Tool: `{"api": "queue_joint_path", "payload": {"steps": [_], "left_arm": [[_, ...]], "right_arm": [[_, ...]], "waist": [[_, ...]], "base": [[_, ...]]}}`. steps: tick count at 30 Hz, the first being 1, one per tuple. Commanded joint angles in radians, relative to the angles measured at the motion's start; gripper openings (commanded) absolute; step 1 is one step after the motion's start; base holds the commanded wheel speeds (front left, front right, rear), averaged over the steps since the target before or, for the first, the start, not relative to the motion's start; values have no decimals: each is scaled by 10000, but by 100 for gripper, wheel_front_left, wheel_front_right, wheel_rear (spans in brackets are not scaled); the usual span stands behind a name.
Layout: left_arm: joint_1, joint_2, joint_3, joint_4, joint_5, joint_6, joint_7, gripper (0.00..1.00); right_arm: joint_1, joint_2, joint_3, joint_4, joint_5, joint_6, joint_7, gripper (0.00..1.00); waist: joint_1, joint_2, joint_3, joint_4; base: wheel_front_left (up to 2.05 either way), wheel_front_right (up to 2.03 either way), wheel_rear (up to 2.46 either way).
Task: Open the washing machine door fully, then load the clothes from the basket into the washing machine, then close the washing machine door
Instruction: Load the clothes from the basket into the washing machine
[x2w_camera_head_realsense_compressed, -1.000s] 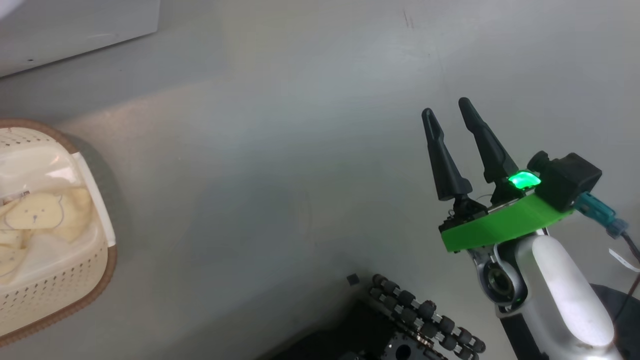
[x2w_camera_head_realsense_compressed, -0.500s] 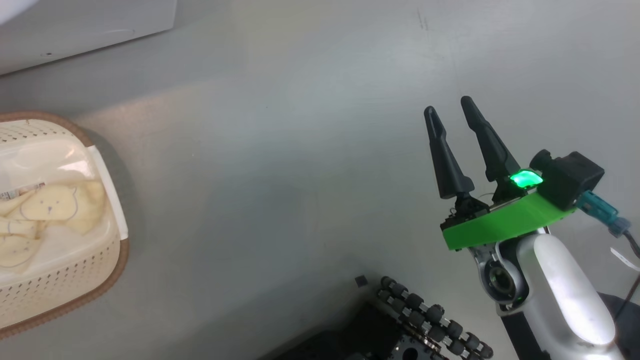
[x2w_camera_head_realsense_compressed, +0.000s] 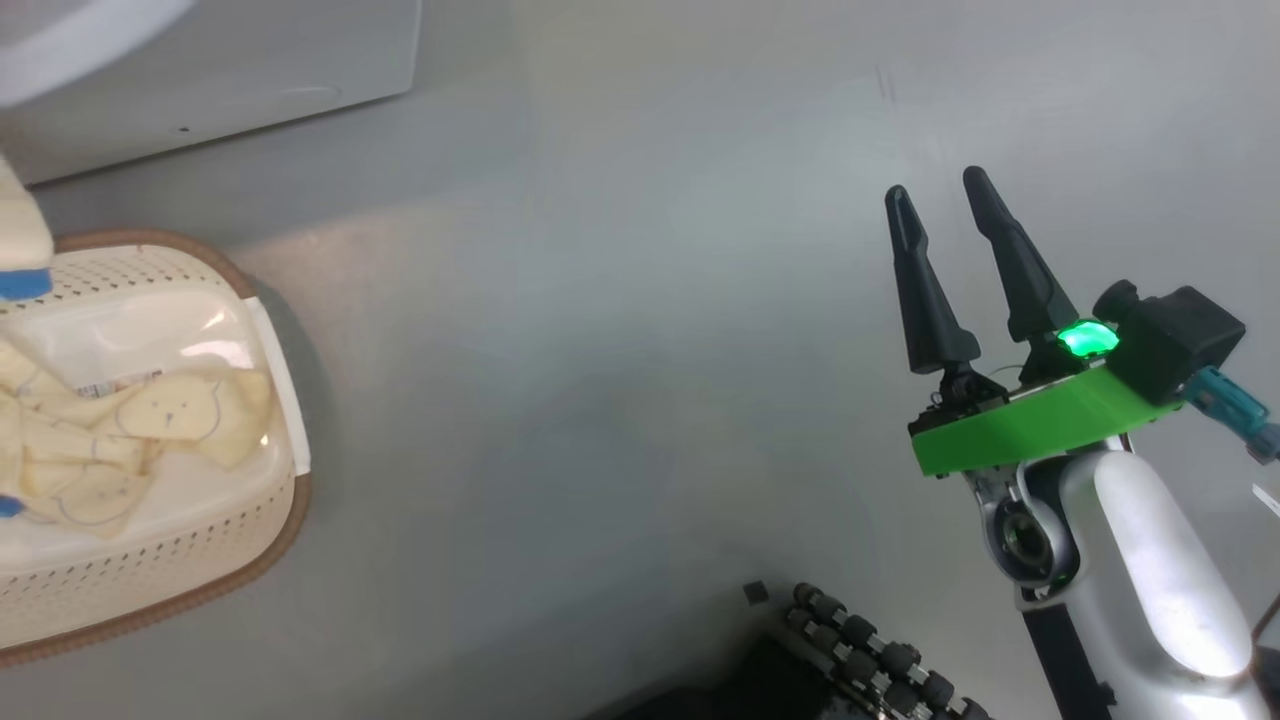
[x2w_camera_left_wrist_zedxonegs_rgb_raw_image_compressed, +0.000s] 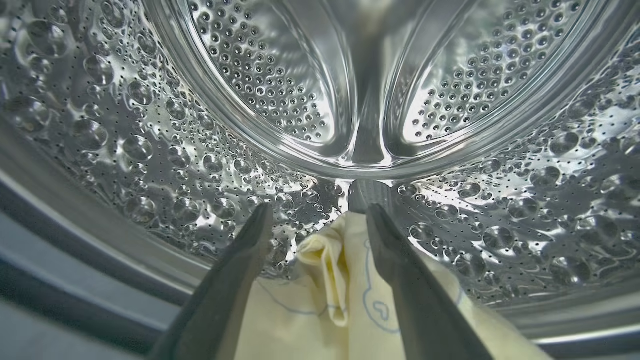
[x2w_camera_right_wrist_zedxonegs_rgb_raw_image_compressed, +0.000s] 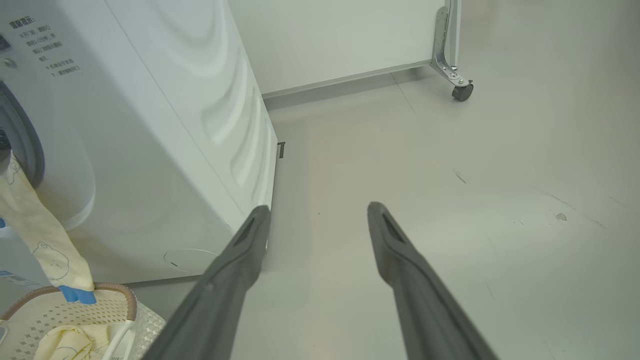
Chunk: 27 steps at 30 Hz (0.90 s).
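My left gripper (x2w_camera_left_wrist_zedxonegs_rgb_raw_image_compressed: 319, 210) is open inside the washing machine's perforated steel drum (x2w_camera_left_wrist_zedxonegs_rgb_raw_image_compressed: 150, 150). A cream garment (x2w_camera_left_wrist_zedxonegs_rgb_raw_image_compressed: 325, 300) with faint blue outlines lies loose between and below its fingers. From the porthole a cream garment with a blue patch (x2w_camera_right_wrist_zedxonegs_rgb_raw_image_compressed: 35, 235) hangs down to the basket (x2w_camera_right_wrist_zedxonegs_rgb_raw_image_compressed: 120, 300); its end (x2w_camera_head_realsense_compressed: 20, 230) shows at the head view's left edge. The basket (x2w_camera_head_realsense_compressed: 200, 590) on the floor holds more of the clothes (x2w_camera_head_realsense_compressed: 150, 430). My right gripper (x2w_camera_head_realsense_compressed: 937, 185) hovers open and empty over bare floor, well right of the basket. The washing machine door is out of view.
The white washing machine (x2w_camera_right_wrist_zedxonegs_rgb_raw_image_compressed: 150, 125) stands at the left, its lower corner (x2w_camera_head_realsense_compressed: 250, 70) just beyond the basket. A wheeled partition's caster (x2w_camera_right_wrist_zedxonegs_rgb_raw_image_compressed: 462, 92) sits far back on the grey floor. My base's roller wheels (x2w_camera_head_realsense_compressed: 880, 660) show at the bottom.
The head camera has turned, so the basket and machine corner sit farther right in the picture. The hanging garment's blue-tipped end has come into view at the left. My right gripper stays open.
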Motion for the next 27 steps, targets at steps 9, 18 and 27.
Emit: {"api": "queue_joint_path", "payload": {"steps": [9,18,27], "left_arm": [[2847,-137,256,-1605,-132,729,-1270,100],[5751,-883,455,-3988,-302,1549,-1602,100],[8828,-1510,534,-6762,-154,2590,-1661,100]], "right_arm": [[500,-91,-430,-134,-638,17,-93,100],[842,-91,-899,-67,-1099,17,-67,100],[1299,-91,-1197,-329,-1596,17,445,100]], "waist": [[1,0,-1254,765],[1,0,-2240,1395],[1,0,-3340,2041]], "base": [[0,0,0],[0,0,0],[0,0,0]]}}
